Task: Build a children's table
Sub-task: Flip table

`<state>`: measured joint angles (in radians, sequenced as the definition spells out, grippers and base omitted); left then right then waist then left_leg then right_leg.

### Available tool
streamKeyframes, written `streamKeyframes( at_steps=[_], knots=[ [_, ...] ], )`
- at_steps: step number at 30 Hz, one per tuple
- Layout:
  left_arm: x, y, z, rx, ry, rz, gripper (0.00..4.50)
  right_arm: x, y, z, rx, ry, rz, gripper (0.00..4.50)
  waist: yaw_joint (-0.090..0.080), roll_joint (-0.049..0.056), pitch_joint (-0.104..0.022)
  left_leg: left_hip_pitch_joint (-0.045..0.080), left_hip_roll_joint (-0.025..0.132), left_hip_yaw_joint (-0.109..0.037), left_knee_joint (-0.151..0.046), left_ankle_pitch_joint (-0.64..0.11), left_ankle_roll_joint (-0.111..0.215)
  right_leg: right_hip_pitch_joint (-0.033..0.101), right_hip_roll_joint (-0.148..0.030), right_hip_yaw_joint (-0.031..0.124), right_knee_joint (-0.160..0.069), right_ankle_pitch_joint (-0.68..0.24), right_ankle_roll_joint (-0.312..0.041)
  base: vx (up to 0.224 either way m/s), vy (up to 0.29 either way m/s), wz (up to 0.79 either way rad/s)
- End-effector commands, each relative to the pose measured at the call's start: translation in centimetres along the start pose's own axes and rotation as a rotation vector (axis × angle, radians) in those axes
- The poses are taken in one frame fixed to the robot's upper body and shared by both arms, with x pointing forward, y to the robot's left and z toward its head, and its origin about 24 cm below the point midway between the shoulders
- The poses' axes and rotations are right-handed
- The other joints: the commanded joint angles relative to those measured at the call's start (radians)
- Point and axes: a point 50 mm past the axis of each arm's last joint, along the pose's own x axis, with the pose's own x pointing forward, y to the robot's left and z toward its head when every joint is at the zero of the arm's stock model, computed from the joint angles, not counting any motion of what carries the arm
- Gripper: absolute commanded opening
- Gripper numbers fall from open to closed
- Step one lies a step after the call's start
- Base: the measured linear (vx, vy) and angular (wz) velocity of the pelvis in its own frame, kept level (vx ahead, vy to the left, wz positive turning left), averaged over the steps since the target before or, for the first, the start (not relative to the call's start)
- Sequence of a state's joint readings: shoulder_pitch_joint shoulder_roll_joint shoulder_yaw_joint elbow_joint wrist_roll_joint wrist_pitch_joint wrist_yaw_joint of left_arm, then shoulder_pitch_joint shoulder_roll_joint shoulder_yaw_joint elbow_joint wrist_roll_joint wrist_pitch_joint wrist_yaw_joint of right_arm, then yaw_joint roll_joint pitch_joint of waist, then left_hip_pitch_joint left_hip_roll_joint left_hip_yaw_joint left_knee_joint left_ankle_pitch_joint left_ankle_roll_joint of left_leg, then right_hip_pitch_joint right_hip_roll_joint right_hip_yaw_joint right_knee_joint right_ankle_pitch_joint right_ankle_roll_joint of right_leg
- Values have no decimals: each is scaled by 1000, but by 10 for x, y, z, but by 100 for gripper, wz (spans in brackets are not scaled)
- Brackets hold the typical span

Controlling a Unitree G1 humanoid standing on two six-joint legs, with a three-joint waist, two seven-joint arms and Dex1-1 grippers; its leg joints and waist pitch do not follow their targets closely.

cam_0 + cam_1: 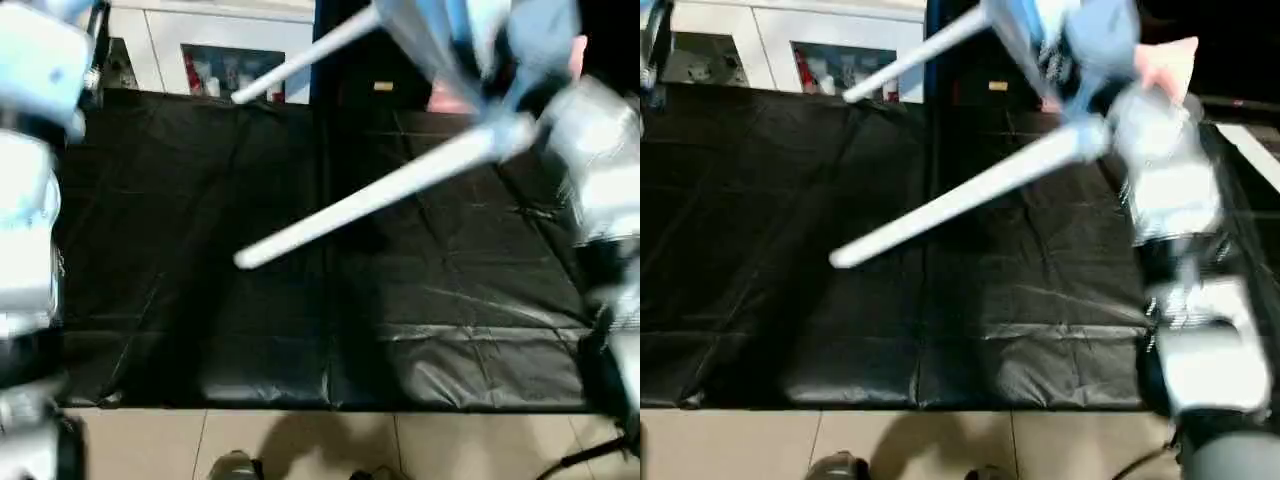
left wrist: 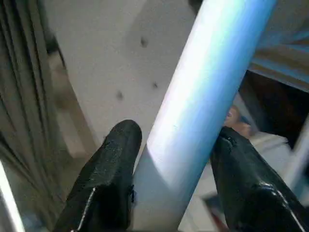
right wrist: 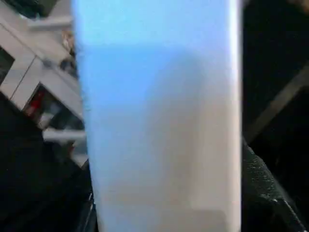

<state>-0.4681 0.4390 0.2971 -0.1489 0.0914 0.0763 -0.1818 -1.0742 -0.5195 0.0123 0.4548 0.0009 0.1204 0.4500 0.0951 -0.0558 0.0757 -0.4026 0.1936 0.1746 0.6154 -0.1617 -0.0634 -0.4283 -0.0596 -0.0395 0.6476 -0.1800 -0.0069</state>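
The left tool [image 2: 169,188] grips a white leg [image 2: 203,111], its fingers [image 2: 111,174] on either side of the tube. The right tool [image 1: 1110,125] holds the tabletop [image 3: 159,121] aloft over the black mat [image 1: 300,320]; two legs [image 1: 380,195] slant from it toward the robot's left. The sockets are hidden and the tabletop's edges cut off.

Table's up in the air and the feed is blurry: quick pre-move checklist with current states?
1. Left gripper closed around a leg: ok.
2. Right gripper on the table: ok.
3. Two legs seated in the tabletop: ok.
4. The other legs fitted: cannot tell.
5. Black mat clear below the legs: ok.
6. Person's hand near the tabletop: none seen.
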Motion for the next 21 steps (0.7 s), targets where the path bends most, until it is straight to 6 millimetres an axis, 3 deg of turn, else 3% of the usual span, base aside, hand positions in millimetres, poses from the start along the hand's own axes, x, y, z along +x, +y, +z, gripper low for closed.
streamKeyframes(
  at_steps=[1, 3, 6, 8, 11, 15, 21],
  knots=[
    [-21, -19, -46, -146, 251, -36, 212, 0, -19, 34, 105, -173, 1, 195, -8, -6, -80, 24, 26, 1, -58, -213, -9, 45, -56, 37, -79, -245, -143, 0, 0, 0],
    [-22, -21, -47, -149, 259, -42, 210, 0, -20, 35, 111, -178, 6, 195, -11, -6, -80, 24, 28, -2, -60, -228, -17, 45, -55, 36, -80, -245, -135, 0, 0, 0],
    [-25, -30, -50, -160, 285, -65, 203, 1, -17, 35, 81, -167, 73, 195, -16, -14, -77, 38, 30, -6, -63, -327, -42, 32, -50, 32, -86, -295, -122, 0, 0, 0],
    [-23, -31, -48, -165, 284, -65, 201, 1, -13, 33, 76, -155, 99, 195, -15, -15, -77, 39, 30, -8, -64, -345, -46, 33, -54, 33, -87, -312, -120, 0, 0, 0],
    [-19, -28, -46, -168, 279, -60, 200, 2, -10, 31, 81, -152, 126, 265, -16, -18, -79, 34, 27, -9, -62, -340, -44, 37, -55, 34, -86, -310, -116, 0, 0, 0],
    [-18, -25, -45, -153, 285, -59, 198, 2, -7, 32, 107, -171, 164, 293, -16, -12, -79, 34, 27, -11, -62, -342, -44, 36, -55, 33, -88, -323, -116, 0, 0, 0],
    [-19, -26, -46, -150, 295, -63, 194, 0, -4, 35, 121, -206, 205, 344, -16, -11, -80, 32, 28, -12, -62, -342, -34, 37, -57, 32, -88, -316, -119, 0, 0, 0]
  ],
)
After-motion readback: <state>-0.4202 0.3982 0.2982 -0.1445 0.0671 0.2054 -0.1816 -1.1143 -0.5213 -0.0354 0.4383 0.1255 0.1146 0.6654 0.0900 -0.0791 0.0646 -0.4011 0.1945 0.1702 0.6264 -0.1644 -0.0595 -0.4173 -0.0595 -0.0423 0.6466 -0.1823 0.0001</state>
